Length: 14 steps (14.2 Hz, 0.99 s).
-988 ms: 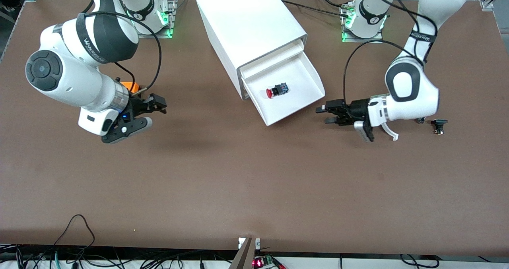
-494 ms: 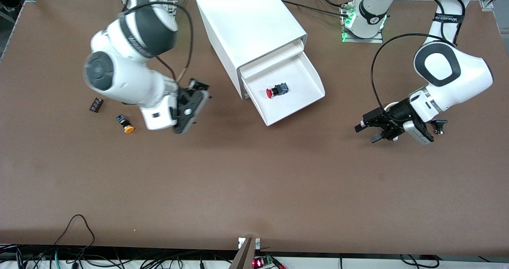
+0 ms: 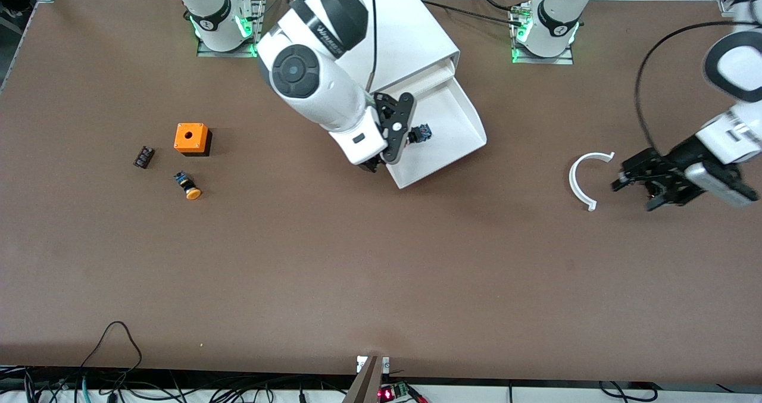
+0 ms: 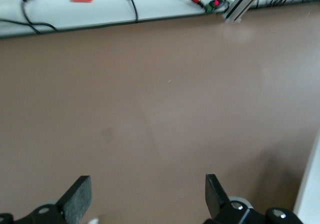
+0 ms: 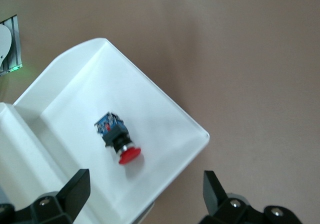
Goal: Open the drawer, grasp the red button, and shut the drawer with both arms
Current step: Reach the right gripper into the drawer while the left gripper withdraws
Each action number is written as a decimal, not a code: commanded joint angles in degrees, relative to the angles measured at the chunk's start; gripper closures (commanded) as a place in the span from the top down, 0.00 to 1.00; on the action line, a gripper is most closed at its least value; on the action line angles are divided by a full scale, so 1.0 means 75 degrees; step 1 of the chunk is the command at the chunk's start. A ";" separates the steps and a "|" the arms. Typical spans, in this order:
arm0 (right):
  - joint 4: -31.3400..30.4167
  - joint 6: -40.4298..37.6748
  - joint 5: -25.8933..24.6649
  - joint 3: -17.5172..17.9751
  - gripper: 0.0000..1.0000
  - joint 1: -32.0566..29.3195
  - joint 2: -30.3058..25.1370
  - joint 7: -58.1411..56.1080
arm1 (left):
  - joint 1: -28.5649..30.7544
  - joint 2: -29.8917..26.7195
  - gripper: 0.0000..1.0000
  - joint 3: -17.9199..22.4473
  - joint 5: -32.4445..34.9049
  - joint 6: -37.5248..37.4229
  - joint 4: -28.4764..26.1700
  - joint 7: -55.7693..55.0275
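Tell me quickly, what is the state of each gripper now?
Left gripper: open, empty, over the table.
Right gripper: open, empty, over the button in the drawer.

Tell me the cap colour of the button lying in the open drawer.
Red; the button shows best in the right wrist view.

Right arm — reaching over the tabletop, wrist angled down, right end effector [image 3: 397, 136] spread wide, empty. Left arm — folded at its own end, left end effector [image 3: 636, 183] high, spread wide, empty.
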 commanded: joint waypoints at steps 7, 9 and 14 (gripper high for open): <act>-0.0114 0.0380 -0.1053 -0.0041 1.00 0.0732 0.0377 -0.1529 | -0.0432 -0.0118 1.00 -0.0616 0.3962 -0.4323 0.3050 -0.5045; -0.0151 0.0380 -0.1065 -0.0053 1.00 0.0755 0.0435 -0.1554 | -0.0432 -0.0177 1.00 -0.0688 0.3963 -0.4570 0.3099 -0.5467; -0.0139 0.0614 -0.1426 -0.0064 1.00 0.0966 0.0763 -0.1566 | -0.0526 -0.0410 1.00 -0.0770 0.3963 -0.4583 0.2970 -0.6677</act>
